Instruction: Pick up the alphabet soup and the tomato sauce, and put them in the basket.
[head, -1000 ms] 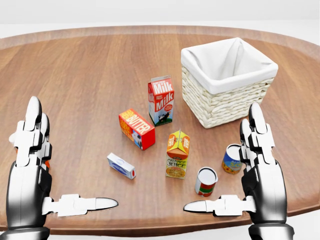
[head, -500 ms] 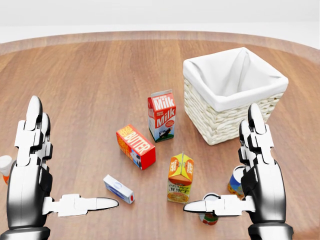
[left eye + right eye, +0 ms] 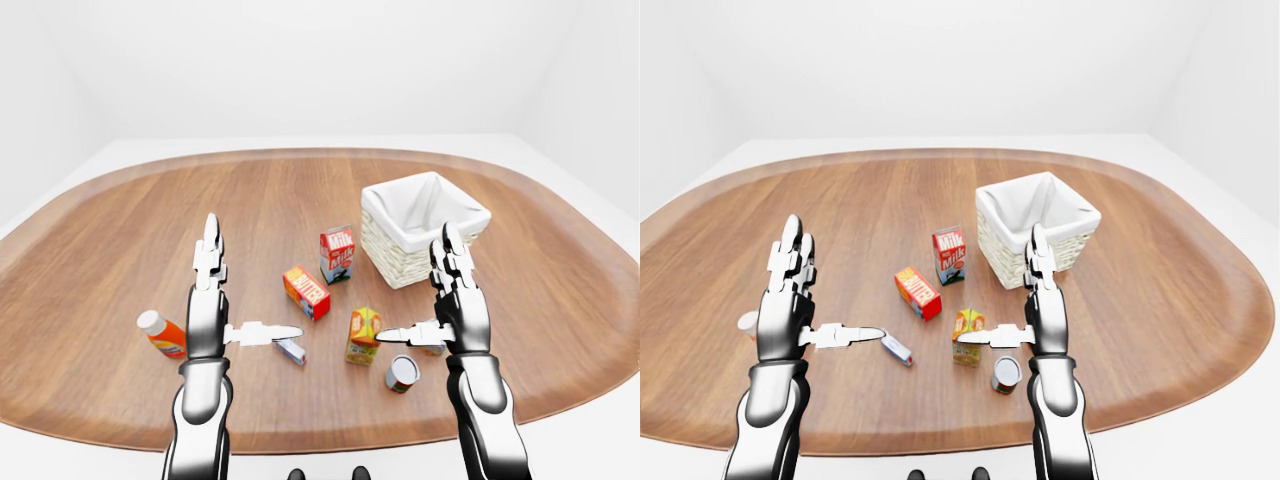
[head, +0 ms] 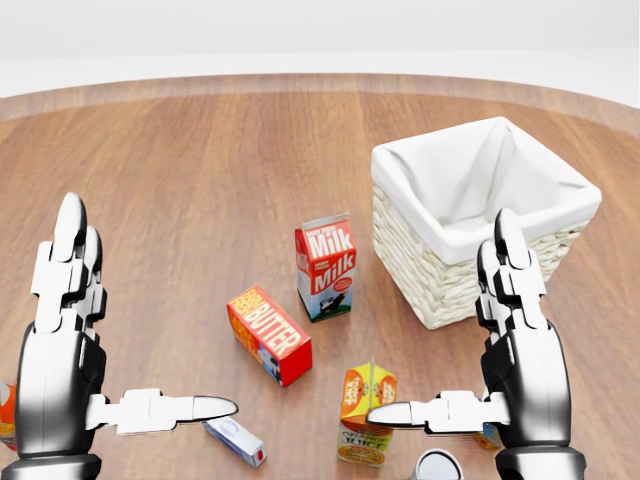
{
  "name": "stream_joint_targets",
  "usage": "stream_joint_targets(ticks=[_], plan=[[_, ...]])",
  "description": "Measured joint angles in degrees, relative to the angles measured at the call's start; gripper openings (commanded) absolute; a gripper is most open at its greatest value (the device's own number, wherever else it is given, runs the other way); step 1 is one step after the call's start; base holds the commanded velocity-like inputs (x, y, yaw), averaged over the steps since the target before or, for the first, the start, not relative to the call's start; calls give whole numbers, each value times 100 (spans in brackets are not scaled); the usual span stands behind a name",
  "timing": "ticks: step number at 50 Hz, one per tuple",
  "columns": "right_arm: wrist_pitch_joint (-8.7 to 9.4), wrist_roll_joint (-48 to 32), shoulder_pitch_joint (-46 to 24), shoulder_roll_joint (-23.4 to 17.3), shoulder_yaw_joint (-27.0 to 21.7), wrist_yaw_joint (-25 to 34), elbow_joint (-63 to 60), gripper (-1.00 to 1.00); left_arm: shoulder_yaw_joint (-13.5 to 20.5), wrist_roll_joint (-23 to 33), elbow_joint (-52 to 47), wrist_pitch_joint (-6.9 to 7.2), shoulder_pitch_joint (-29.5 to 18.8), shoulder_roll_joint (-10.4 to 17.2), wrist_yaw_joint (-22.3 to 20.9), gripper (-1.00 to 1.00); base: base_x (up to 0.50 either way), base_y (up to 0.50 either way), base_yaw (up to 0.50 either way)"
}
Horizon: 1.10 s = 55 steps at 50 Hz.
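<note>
The tomato sauce can [image 3: 402, 373], with a red and green label, stands upright near the table's near edge, below my right hand's thumb. The alphabet soup can [image 3: 435, 349], blue and yellow, is mostly hidden behind my right hand. The wicker basket [image 4: 430, 270] with a white liner sits at the right of the head view and holds nothing. My left hand [image 4: 145, 310] and right hand [image 4: 440, 318] hover above the table, both open, fingers up and thumbs pointing inward. Neither touches anything.
A milk carton [image 4: 325, 265] stands left of the basket. Below it lie a butter box [image 4: 268, 335], an orange juice carton [image 4: 365, 412] and a small blue-white box [image 4: 235, 440]. An orange bottle [image 3: 162, 335] lies beside my left hand.
The camera has moved toward the table: everything on it slides down in the head view and looks larger. The two cans have dropped to the bottom edge. Both hands hold their pose.
</note>
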Motion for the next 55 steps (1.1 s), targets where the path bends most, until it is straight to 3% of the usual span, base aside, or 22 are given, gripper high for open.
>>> stream_joint_targets(ticks=[28,55], plan=[[0,4,-2,1,7,10,34,100,-5,-15,19,0,-5,0,-12,100,24,0,0],[0,-4,-8,-6,-29,-2,70,100,-50,-31,217,0,-68,13,-84,100,0,0,0]])
